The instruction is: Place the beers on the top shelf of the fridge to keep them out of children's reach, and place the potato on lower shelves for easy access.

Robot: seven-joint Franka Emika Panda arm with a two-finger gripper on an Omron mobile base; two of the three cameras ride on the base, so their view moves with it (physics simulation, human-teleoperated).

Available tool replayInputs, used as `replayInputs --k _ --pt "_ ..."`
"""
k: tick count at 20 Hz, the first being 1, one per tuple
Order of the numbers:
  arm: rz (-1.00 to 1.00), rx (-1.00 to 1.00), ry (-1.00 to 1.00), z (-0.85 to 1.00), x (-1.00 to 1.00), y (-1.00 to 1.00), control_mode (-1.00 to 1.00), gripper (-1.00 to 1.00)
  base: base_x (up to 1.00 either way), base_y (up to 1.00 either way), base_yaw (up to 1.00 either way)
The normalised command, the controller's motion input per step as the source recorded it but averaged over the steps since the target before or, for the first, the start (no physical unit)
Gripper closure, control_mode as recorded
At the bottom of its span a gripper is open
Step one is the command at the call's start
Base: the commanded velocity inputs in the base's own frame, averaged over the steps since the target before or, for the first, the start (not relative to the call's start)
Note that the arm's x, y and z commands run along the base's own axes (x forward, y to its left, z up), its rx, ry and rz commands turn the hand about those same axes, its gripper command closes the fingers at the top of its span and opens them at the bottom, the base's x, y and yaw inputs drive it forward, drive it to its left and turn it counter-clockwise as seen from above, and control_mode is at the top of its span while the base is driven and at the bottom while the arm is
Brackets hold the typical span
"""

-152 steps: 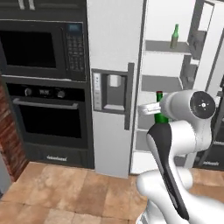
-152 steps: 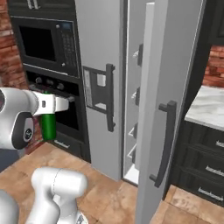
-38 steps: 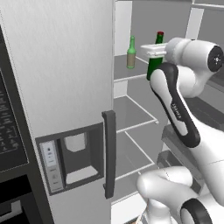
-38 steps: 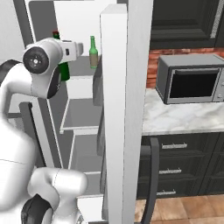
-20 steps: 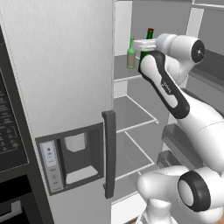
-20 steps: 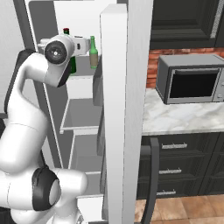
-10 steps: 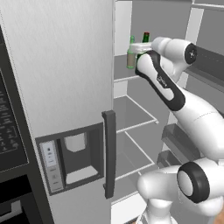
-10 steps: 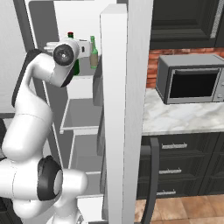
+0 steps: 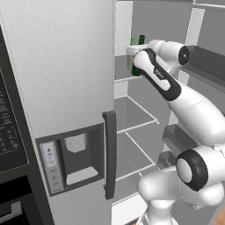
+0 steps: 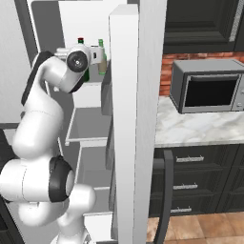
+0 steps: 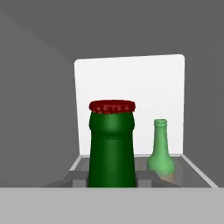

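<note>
Two bottles up top | your gripper [image 11: 112,183] is clamped on the dark green red-capped glass bottle [image 11: 112,144] over the pale-grey top shelf [image 9: 125,79] | paler olive-green bottle [image 11: 161,151] just beyond it | release tilted and you risk toppling both.

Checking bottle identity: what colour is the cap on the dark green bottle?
Red, on the dark green bottle; clearest in the hand view.

Dark green bottle [image 11: 112,148] with a red cap; paler olive-green bottle [image 11: 161,151] beside it — fridge [image 9: 66,66] brushed silver-grey outside, white-grey within; handle [image 9: 109,154] dark.
</note>
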Motion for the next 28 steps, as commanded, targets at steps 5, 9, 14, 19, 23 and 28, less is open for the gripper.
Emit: replayInputs --k 5,9,14,19,23,28 --pt "0.04 0.00 0.00 -0.09 0.42 0.00 -1.00 1.00 0.00 0.00 0.00" --pt "0.05 0.00 0.00 -0.08 0.38 0.01 -1.00 1.00 0.00 0.00 0.00" --pt "0.05 0.00 0.00 0.00 0.30 0.13 -1.00 1.00 0.00 0.00 0.00" --pt "0.03 0.00 0.00 0.00 0.29 0.23 -1.00 1.00 0.00 0.00 0.00" --pt "0.02 0.00 0.00 0.00 0.31 0.13 -1.00 1.00 0.00 0.00 0.00" --pt "0.01 0.00 0.00 0.00 0.32 0.03 -1.00 -1.00 0.00 0.00 0.00"
